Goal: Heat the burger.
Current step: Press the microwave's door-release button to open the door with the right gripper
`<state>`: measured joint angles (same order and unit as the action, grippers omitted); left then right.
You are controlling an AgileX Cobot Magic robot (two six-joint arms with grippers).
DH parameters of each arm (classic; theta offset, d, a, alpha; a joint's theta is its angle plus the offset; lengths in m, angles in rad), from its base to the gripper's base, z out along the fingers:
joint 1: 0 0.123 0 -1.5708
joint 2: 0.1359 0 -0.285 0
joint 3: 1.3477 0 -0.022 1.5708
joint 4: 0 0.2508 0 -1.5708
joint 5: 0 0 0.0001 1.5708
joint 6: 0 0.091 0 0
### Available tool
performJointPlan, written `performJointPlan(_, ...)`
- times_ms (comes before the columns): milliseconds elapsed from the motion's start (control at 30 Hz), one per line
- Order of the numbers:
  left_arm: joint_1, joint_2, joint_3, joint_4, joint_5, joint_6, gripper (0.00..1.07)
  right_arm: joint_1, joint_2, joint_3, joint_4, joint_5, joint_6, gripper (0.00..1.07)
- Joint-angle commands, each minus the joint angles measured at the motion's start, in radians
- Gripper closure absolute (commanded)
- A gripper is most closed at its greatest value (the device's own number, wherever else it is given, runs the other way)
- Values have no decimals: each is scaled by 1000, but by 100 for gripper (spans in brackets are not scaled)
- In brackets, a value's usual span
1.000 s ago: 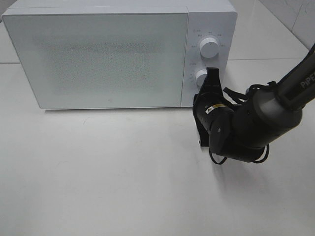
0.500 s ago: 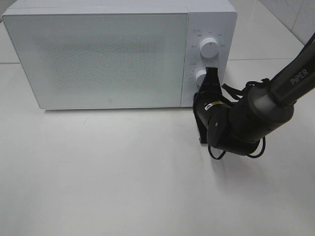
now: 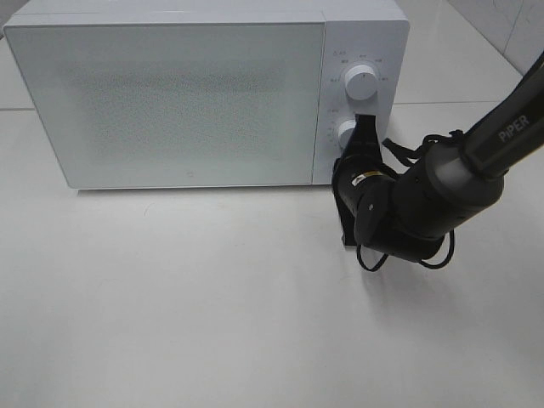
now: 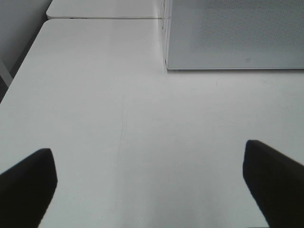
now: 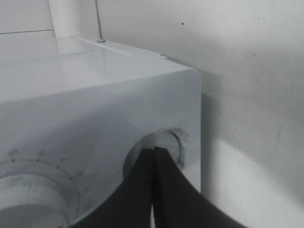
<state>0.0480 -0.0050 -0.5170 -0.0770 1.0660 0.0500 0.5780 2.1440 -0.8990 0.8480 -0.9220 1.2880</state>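
The microwave (image 3: 170, 102) is closed; the burger is out of sight, probably inside it, beyond the right jaws. These, pinched together and empty, sit at the lower knob (image 3: 346, 132), so setting it is left. The left jaws gape empty over the bench (image 4: 142, 118).

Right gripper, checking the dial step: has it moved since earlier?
No, the right gripper stays at the lower knob; only its arm drifted left.

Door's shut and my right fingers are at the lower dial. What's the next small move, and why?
Probably roll the right gripper to turn the lower dial a little. Its shut fingers are at that dial, the microwave door is closed, and no burger shows outside, so starting the heat seems all that is left.
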Motion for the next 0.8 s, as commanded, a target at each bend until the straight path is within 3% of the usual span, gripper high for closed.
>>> performJointPlan(33,2,-19,1,-2,4,-5,7,-8,8,-64,-15,-130,-13,107)
performJointPlan(400,2,-19,1,-2,4,-5,7,-8,55,-189,10,-158,-28,107)
performJointPlan(800,2,-19,1,-2,4,-5,7,-8,57,-202,7,-165,-46,107)
